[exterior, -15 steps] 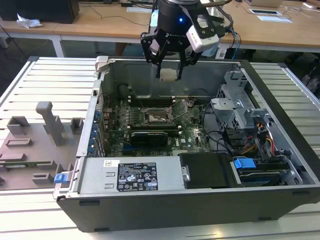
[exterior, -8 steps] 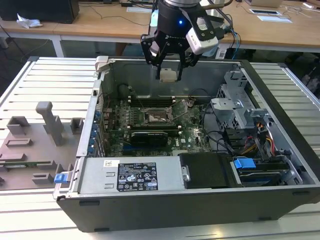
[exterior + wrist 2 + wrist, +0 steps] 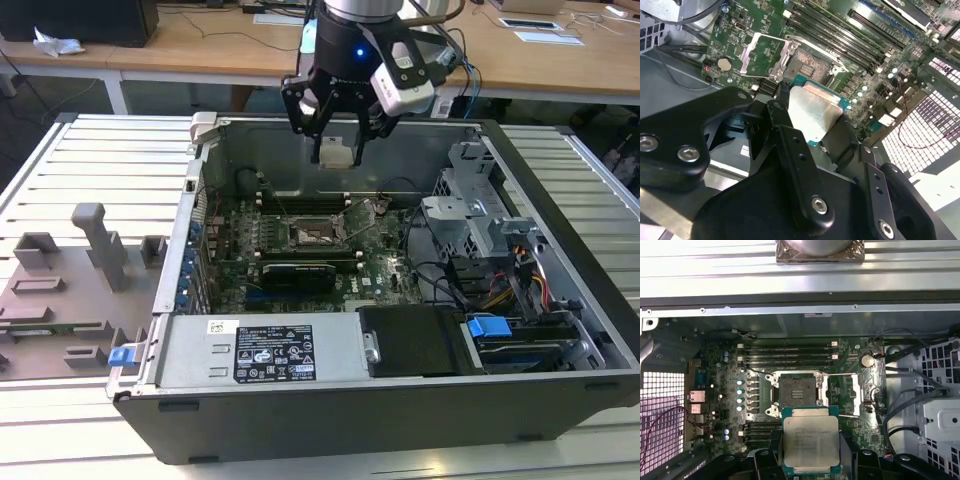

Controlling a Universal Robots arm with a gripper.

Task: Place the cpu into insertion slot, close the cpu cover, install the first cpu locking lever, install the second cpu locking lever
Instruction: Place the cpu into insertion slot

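Observation:
My gripper (image 3: pixel 337 148) hangs above the open computer case, shut on the cpu (image 3: pixel 337 155), a pale silvery square chip held by two opposite edges. In both wrist views the cpu (image 3: pixel 811 442) (image 3: pixel 815 112) sits flat between the black fingers (image 3: pixel 774 452), metal top facing the cameras. The insertion slot (image 3: pixel 796 391) (image 3: pixel 812 62) (image 3: pixel 317 235) lies uncovered on the green board below, dark centre exposed, a little off from under the chip. The cpu cover (image 3: pixel 856 395) (image 3: pixel 746 54) is flipped open beside the slot, and the green board shows through its window.
Long black memory slots (image 3: pixel 787 352) run beside the socket. A drive cage (image 3: pixel 480 215) with cables is at the exterior view's right, and a power supply (image 3: pixel 270 350) sits along the near wall. A grey fixture (image 3: pixel 70 290) lies outside the case on the slatted table.

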